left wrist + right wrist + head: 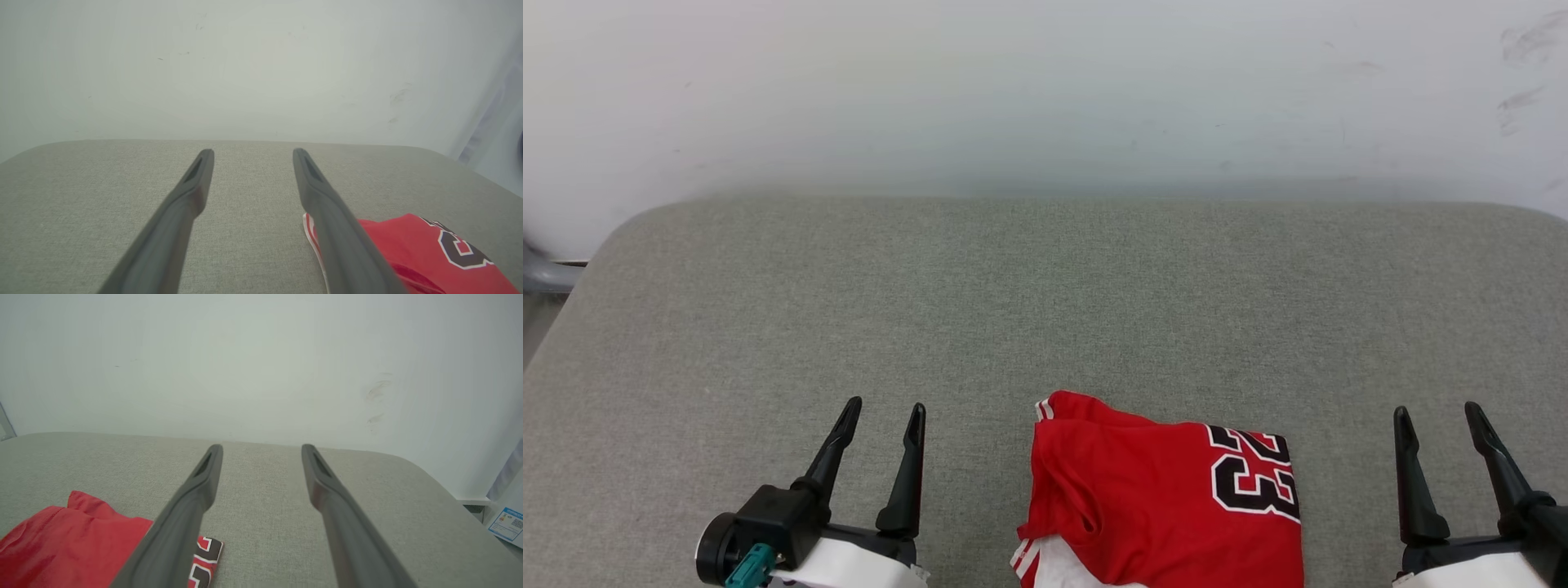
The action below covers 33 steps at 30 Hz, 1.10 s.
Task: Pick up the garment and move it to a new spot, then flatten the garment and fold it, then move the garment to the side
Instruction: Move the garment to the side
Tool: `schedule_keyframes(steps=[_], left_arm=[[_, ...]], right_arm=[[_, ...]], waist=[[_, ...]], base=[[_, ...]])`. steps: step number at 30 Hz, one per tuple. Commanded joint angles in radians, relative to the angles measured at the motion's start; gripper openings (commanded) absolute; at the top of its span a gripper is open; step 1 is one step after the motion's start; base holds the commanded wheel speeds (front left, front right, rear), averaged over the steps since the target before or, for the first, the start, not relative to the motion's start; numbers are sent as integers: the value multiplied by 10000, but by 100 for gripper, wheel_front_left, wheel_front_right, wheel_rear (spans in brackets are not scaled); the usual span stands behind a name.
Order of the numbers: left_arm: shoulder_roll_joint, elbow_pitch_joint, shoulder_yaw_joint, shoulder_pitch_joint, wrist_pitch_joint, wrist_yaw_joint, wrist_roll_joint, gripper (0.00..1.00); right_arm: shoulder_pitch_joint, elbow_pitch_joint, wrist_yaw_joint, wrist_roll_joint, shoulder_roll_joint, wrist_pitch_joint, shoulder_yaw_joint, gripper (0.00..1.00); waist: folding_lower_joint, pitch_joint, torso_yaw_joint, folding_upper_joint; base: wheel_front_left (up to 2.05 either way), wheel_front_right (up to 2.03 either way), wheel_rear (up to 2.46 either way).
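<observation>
Seemingly folded red garment (1143, 498) at near edge of grey pad (1045, 310), between left gripper (886, 406) and right gripper (1436, 408), both spread, empty. Pinch side edges; slide level.

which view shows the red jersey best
Head view: most of the garment shows, folded on the grey surface, its 23 readable. The left wrist view catches one corner; the right wrist view, a red edge with lettering.

Bare grey cushion (1045, 310) all round the folded garment (1160, 498).
</observation>
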Motion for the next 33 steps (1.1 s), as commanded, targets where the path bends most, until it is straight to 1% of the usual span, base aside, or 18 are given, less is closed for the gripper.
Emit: schedule_keyframes(steps=[1, 4, 7, 8, 9, 10, 12, 15, 16, 18, 20, 21, 24, 27, 30, 33], left_arm=[[7, -23, 1, 20, -20, -20, 73, 100], [13, -35, -28, 12, -20, -20, 75, 100], [116, -16, -100, -62, -20, -20, 222, 100], [116, -16, -100, -62, -20, -20, 222, 100], [186, 11, -183, -97, -20, -19, 318, 100], [229, 34, -245, -120, -20, -20, 389, 100], [239, 32, -294, -184, -20, -20, 436, 100], [253, 36, -333, -239, -20, -20, 499, 100], [261, 20, -330, -271, -20, -20, 507, 100], [251, -2, -349, -344, -20, -20, 508, 100], [248, -24, -394, -467, -20, -20, 521, 100], [270, 4, -538, -629, -20, -20, 558, 100], [269, 10, -646, -809, -20, -20, 542, 100], [274, 32, -705, -930, -20, -20, 533, 100], [278, 58, -756, -1027, -20, -20, 528, 100], [283, 64, -771, -1076, -20, -20, 509, 100]], right_arm=[[-51, 33, -10, 146, 47, 81, 21, 100], [-55, 74, -10, 378, 49, 399, 0, 100], [-113, 50, -10, 811, -2, 1304, 32, 100], [-113, 50, -10, 811, -2, 1304, 32, 100], [-187, -32, -10, 1043, -17, 1706, 33, 100], [-194, -86, -10, 1269, -81, 2286, 97, 100], [-219, -322, -10, 1459, -512, 3556, 401, 100], [-325, -801, -8, 2002, -824, 5789, 594, 100], [-363, -925, -13, 2103, -841, 6684, 477, 100], [-403, -1285, -8, 2268, -986, 8466, 581, 100], [-608, -1641, -8, 2666, -875, 9981, 565, 100], [-915, -1901, -8, 2796, -814, 11608, 434, 100], [-1277, -1817, -8, 2676, -739, 12561, 445, 100], [-1488, -1406, -8, 2824, -499, 13083, 478, 100], [-1635, -917, -8, 2651, -461, 13153, 511, 100], [-1682, -411, -8, 2729, -335, 13033, 609, 100]], waist=[[0, -2, 0, 0], [0, 23, 2, 0], [0, 89, 18, 0], [0, 89, 18, 0], [0, 121, 29, 0], [0, 157, 36, 0], [0, 239, 47, 0], [0, 386, 77, 0], [0, 444, 77, 0], [0, 576, 105, 0], [0, 751, 165, 0], [0, 982, 313, 0], [0, 1195, 501, 0], [0, 1353, 683, 0], [0, 1471, 881, 0], [0, 1548, 1050, 0]], base=[[0, 0, 0], [0, 0, 0], [0, 0, 0], [0, 0, 0], [0, 0, 0], [0, 0, 0], [0, 0, 0], [0, 0, 0], [0, 0, 0], [0, 0, 0], [0, 0, 0], [0, 0, 0], [0, 0, 0], [0, 0, 0], [0, 0, 0], [0, 0, 0]])
